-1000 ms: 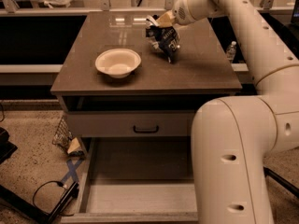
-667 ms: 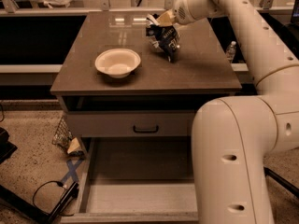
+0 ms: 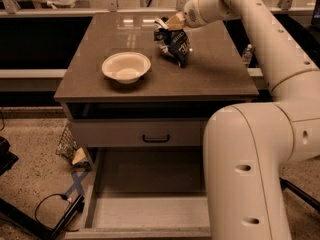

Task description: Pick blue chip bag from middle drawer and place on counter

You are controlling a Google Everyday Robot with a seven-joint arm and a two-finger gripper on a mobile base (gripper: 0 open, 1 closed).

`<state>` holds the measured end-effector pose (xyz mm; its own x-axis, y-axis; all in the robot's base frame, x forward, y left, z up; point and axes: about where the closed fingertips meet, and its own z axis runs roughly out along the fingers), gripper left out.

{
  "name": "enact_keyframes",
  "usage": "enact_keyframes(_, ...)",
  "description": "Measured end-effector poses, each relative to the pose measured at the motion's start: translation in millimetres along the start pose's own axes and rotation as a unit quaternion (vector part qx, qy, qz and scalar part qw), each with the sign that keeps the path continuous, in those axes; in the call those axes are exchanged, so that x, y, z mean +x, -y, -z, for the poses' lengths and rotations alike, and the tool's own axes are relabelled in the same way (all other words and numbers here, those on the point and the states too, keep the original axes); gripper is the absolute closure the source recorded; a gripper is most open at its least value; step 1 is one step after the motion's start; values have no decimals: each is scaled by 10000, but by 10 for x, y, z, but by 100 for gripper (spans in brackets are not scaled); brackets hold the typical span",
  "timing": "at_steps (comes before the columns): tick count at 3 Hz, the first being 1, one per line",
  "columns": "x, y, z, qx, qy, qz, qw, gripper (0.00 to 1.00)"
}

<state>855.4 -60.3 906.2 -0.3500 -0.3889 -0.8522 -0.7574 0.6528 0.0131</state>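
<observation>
The blue chip bag [image 3: 176, 45] hangs crumpled over the back right part of the counter [image 3: 210, 76], its lower end at or just above the surface. My gripper [image 3: 173, 23] is at the bag's top, opening at its upper edge, with my arm reaching in from the right. The middle drawer [image 3: 150, 189] is pulled wide open at the bottom of the view, its grey floor bare; my arm's large white link hides its right part.
A cream bowl [image 3: 126, 67] stands on the counter, left of the bag. A closed grey drawer front with a black handle [image 3: 156, 138] lies below the counter edge. Cables and blue tape [image 3: 75, 184] lie on the floor at left.
</observation>
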Motion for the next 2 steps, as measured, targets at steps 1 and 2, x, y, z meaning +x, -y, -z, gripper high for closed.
enact_keyframes(1, 12, -15, -39, -24, -14, -4, 10000, 13)
enact_keyframes(2, 23, -29, -76, -47, -27, -8, 10000, 0)
